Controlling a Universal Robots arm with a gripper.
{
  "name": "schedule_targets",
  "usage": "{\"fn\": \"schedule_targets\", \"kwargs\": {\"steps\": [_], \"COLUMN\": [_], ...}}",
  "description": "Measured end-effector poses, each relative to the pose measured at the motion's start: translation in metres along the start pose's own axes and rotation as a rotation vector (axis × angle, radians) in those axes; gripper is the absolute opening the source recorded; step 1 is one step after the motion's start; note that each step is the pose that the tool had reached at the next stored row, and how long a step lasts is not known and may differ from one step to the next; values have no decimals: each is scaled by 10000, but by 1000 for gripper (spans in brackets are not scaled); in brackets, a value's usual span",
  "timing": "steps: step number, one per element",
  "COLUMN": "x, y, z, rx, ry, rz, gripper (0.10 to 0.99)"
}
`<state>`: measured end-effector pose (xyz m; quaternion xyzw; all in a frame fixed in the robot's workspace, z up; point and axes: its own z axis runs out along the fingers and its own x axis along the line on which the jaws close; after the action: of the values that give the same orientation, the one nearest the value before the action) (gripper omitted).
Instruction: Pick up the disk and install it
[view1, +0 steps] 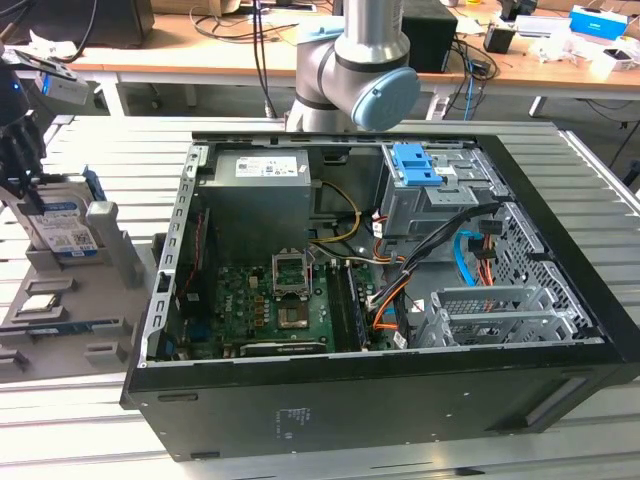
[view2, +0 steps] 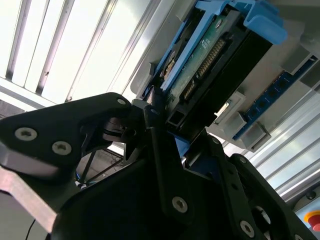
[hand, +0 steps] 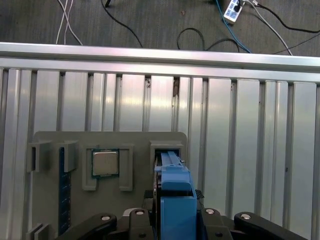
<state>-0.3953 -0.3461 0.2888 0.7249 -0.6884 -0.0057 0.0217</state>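
Now: claw (hand: 177, 222) is narrowed onto the disk (hand: 177, 197), fingers (view2: 155, 150) pressed against both faces at its upper end. Disk stands on edge in the grey holder (hand: 135, 142) on the worktop (hand: 250, 150). Arm (view1: 350, 70) reaches to the exterior view's left with the claw pointing down, well apart from the open case (view1: 560, 330).

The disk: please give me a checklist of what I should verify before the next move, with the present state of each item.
1. Disk stands upright in its slot of the grey holder: ok.
2. Pincer is lined up astride the disk, in the first wrist view: ok.
3. Pincer has a firm hold on the disk: ok.
4. Processor chip in the next slot lies apart from the disk: ok.
5. Computer case is open on top: ok.
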Motion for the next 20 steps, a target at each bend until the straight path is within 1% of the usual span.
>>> {"fn": "schedule_targets", "kwargs": {"steps": [3, 6, 13, 17, 20], "x": [0, 1, 2, 3, 3], "y": [1, 1, 5, 5, 6], "z": [-10, -36, -139, -172, -227], "rx": [1, 0, 0, 0, 0], "ry": [-1, 0, 0, 0, 1], "rz": [0, 0, 0, 0, 0], "gripper": [365, 365, 365, 365, 365]}}
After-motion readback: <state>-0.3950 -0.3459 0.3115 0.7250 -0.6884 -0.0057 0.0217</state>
